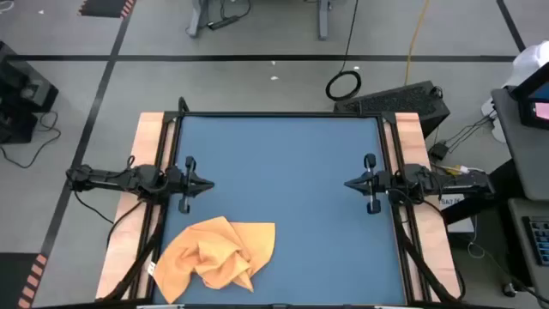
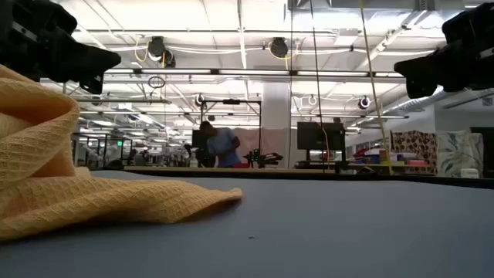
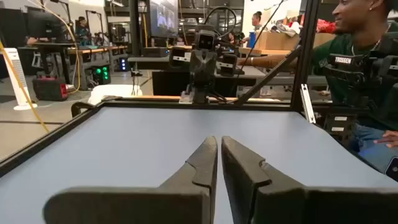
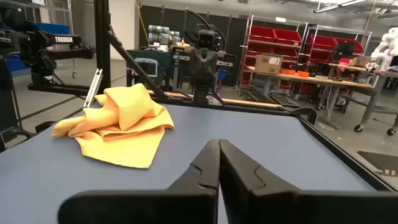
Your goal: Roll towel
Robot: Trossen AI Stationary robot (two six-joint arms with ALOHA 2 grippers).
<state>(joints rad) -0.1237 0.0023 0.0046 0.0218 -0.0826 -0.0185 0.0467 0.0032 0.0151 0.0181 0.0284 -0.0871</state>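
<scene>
Rolling not begun: towel lies crumpled, both arms idle.

In the high view the towel (image 1: 219, 253) sits bunched and creased at the lower left of the blue table (image 1: 283, 189), nothing flattened or rolled. The left gripper (image 1: 208, 184) at mid-left and the right gripper (image 1: 349, 184) at mid-right hover well apart from it, each with fingers pressed together and holding nothing. Spreading and rolling all remain.
</scene>
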